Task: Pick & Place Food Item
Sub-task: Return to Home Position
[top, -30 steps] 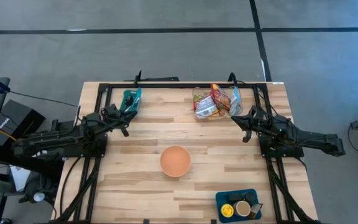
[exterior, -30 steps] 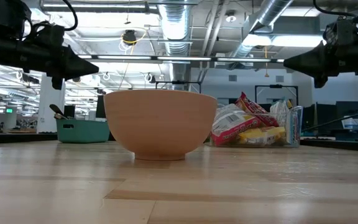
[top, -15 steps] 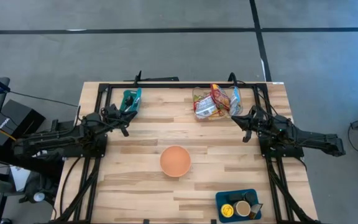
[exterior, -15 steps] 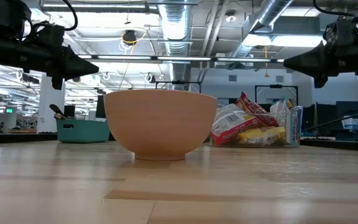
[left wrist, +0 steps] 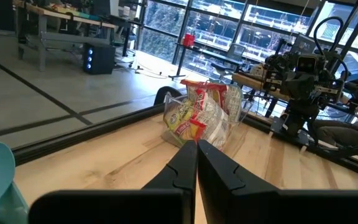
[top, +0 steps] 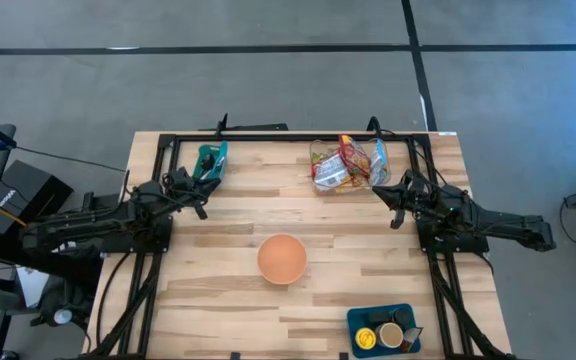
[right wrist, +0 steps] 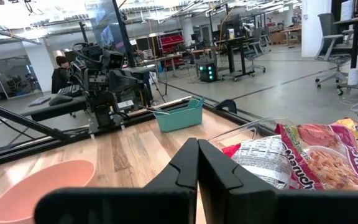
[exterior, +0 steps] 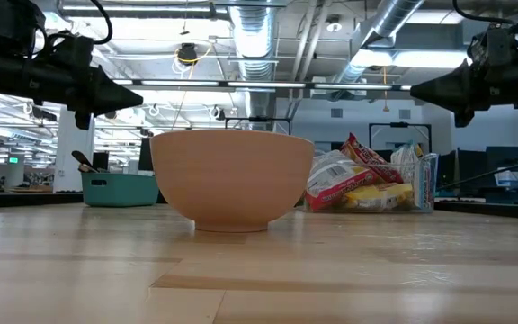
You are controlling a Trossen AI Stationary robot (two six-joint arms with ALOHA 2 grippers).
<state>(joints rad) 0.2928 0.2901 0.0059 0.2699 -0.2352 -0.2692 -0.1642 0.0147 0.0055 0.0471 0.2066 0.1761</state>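
Several food packets [top: 343,165] in red, white and yellow wrappers stand in a clear bin [right wrist: 253,129] at the table's far right. A salmon-coloured bowl [top: 282,258] rests on its base at the table's middle. My left gripper [top: 204,192] hovers shut at the table's left side, pointing level toward the table's middle. My right gripper [top: 378,190] hovers shut at the right side, just near of the packets [exterior: 362,180]. Neither holds anything.
A teal bin [top: 209,160] with utensils stands at the far left. A blue tray [top: 383,328] with small cans sits at the near right edge. A black frame rail [top: 268,137] runs along the far edge. A seated person [right wrist: 59,73] shows beyond the table.
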